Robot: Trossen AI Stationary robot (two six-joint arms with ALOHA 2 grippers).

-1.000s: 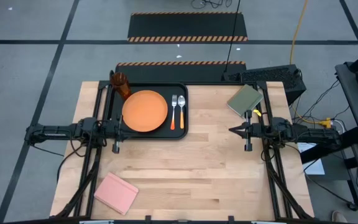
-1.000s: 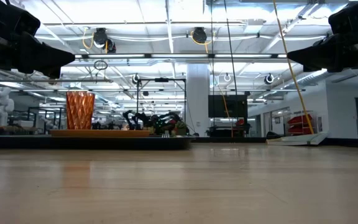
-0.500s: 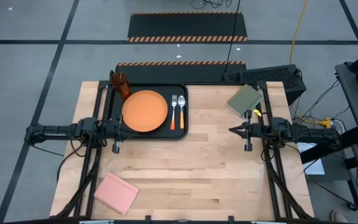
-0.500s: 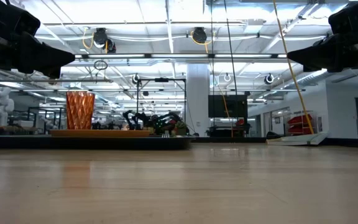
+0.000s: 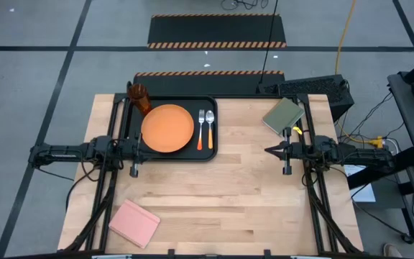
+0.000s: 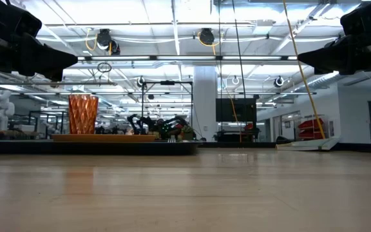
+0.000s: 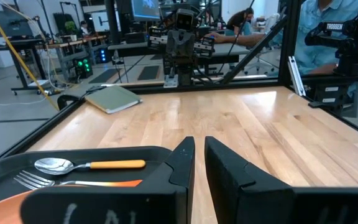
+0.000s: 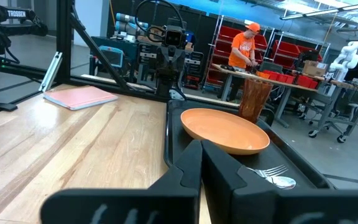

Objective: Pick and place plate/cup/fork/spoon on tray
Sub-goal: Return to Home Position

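The black tray (image 5: 210,147) lies at the table's far left. On it rests the orange plate (image 5: 167,128), with the fork (image 5: 201,128) and the spoon (image 5: 210,129) side by side to its right. The orange cup (image 5: 141,98) stands upright at the tray's far left corner. My left gripper (image 5: 141,149) is slightly open and empty, hovering at the tray's near left edge. My right gripper (image 5: 267,150) is shut and empty, above bare wood to the right of the tray. The spoon (image 7: 73,165) and fork (image 7: 42,182) also show in the left wrist view, and the plate (image 8: 225,129) in the right wrist view.
An olive-green pad (image 5: 283,115) lies at the far right and a pink pad (image 5: 134,221) at the near left. Bare wood spans the middle and near part of the table (image 5: 228,194). People work at benches beyond the table (image 8: 244,50).
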